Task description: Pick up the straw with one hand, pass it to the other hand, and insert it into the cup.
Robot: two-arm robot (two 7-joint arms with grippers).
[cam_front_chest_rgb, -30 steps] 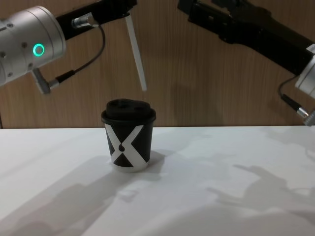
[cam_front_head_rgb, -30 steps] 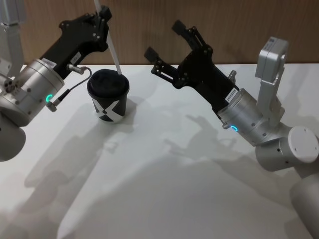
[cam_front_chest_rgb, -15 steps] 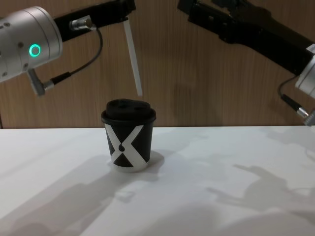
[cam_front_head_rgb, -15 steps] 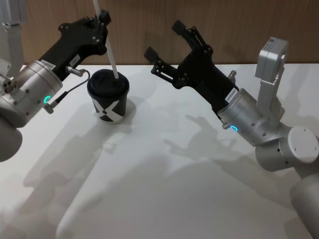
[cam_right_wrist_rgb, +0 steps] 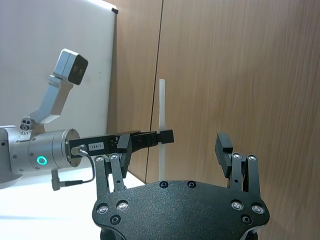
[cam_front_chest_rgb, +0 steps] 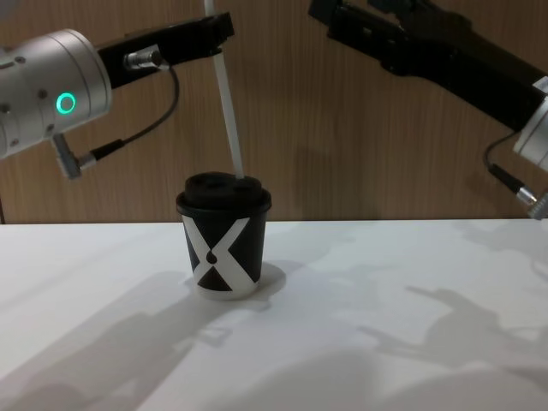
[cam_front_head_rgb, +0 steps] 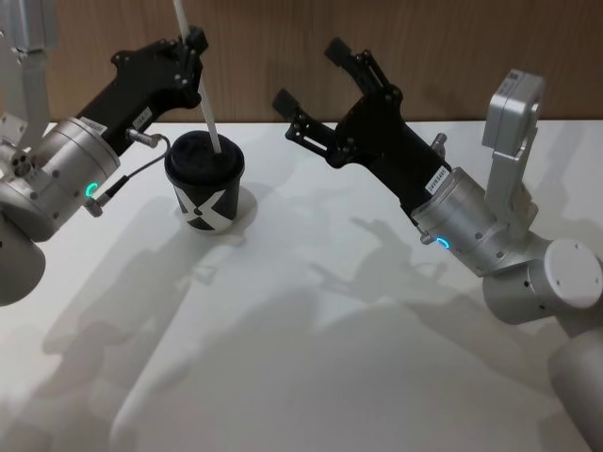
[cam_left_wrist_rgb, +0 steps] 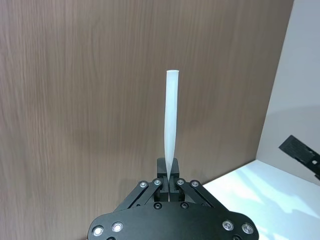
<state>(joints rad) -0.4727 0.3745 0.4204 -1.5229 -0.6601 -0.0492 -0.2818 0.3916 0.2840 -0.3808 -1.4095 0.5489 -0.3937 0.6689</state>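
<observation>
A white table [cam_front_head_rgb: 311, 358] runs back to a wood-panelled wall [cam_front_chest_rgb: 342, 128]. The cup [cam_front_head_rgb: 204, 183] stands far left on it. The left gripper [cam_front_head_rgb: 191, 52], above the cup, pinches the straw [cam_front_head_rgb: 203, 92], whose lower tip meets the lid. The right gripper [cam_front_head_rgb: 306, 73], fingers spread and empty, hovers to the cup's right.

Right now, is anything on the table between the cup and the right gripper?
No. In the head view, the table between the cup and the open right gripper holds only shadows; that gripper hangs above it.
</observation>
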